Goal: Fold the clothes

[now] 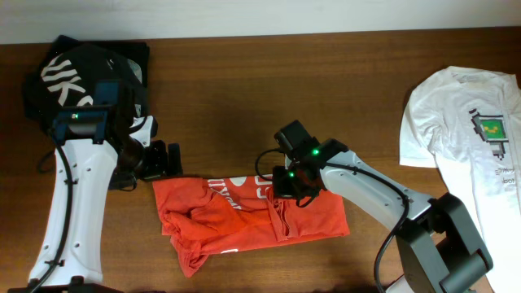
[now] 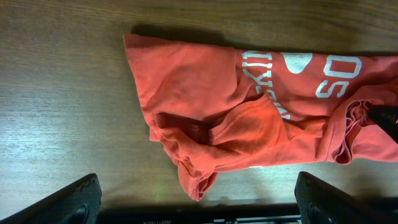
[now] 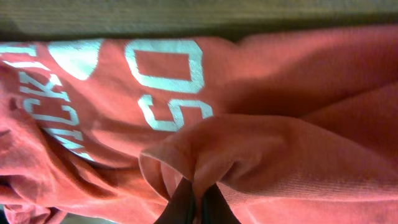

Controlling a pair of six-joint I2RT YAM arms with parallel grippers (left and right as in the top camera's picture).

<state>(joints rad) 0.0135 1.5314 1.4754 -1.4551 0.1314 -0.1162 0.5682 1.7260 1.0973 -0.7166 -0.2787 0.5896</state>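
Observation:
A red-orange T-shirt [image 1: 244, 213] with white lettering lies crumpled across the middle of the table. My right gripper [image 1: 286, 192] is shut on a raised fold of it near its right half; in the right wrist view the fingers [image 3: 200, 205] pinch a ridge of the red-orange T-shirt [image 3: 267, 155]. My left gripper [image 1: 163, 160] stands open just off the shirt's upper left corner, holding nothing; its wrist view shows the red-orange T-shirt [image 2: 249, 106] ahead of the wide-apart fingers [image 2: 74, 202]. A black T-shirt [image 1: 81, 69] lies at the back left, a white T-shirt [image 1: 468, 122] at the right.
The black T-shirt is bunched under the left arm's upper part. The white T-shirt reaches the table's right edge. Bare brown wood [image 1: 244, 89] lies behind the red-orange shirt.

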